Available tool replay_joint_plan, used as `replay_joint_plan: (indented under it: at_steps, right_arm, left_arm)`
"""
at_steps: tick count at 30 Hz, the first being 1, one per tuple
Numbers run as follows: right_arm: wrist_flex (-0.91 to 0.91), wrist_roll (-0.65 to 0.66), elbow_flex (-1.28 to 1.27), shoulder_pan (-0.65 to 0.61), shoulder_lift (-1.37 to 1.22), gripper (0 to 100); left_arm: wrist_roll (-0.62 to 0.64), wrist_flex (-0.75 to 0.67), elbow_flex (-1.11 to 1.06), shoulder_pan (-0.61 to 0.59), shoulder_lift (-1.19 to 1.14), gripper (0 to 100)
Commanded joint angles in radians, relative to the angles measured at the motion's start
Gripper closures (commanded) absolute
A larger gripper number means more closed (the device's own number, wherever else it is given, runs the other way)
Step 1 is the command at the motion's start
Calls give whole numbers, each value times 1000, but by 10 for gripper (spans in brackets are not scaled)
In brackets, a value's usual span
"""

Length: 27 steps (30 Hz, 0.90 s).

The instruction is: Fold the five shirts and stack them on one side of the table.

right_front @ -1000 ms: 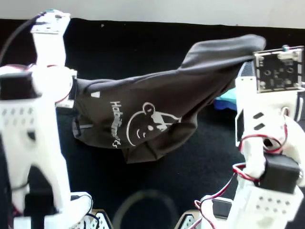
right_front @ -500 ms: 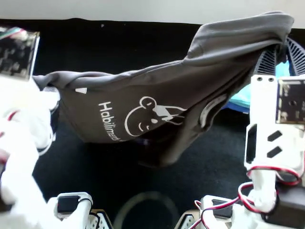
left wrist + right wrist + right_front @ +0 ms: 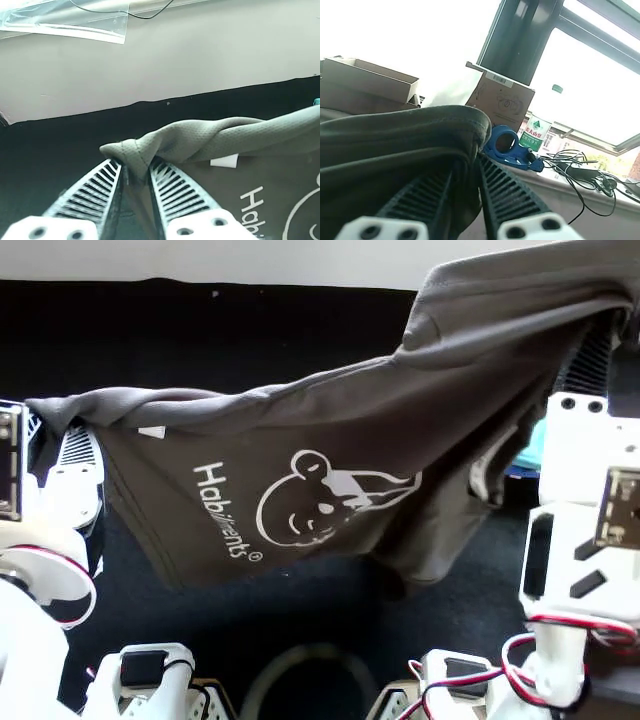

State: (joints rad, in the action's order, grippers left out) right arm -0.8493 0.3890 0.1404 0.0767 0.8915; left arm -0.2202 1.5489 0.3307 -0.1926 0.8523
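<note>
Dark grey shirt (image 3: 330, 470) hangs clear of the black table (image 3: 250, 320). In the high view it is stretched from 9 o'clock to 2 o'clock, with the 2 o'clock end higher. Judged purpose: spreading it in the air so it can be laid flat for folding (printed front faces the camera). Left gripper (image 3: 136, 165): fingers nearly together, pinching a bunched corner. Right gripper (image 3: 466, 167): fingers likewise narrow, clamped on a rolled hem.
</note>
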Motion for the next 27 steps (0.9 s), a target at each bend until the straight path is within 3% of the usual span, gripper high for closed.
replay_joint_plan:
  at_steps: [1, 9, 16, 22, 27]
  right_arm:
    - [25, 2, -41, -2, -13, 992]
    - [-7, 0, -417, -87, -7, 992]
    - [-101, -2, -782, -328, -8, 992]
    - [-97, -2, -1040, -486, -15, 992]
    - [-102, -2, -1198, -582, -8, 992]
  left_arm:
    - [-6, -25, 19, -16, 2, 991]
    - [-8, -72, -305, -16, 1, 991]
    - [-9, -163, -746, -56, 1, 991]
    - [-167, -235, -1024, -189, 1, 991]
    - [-252, -238, -1162, -216, 1, 991]
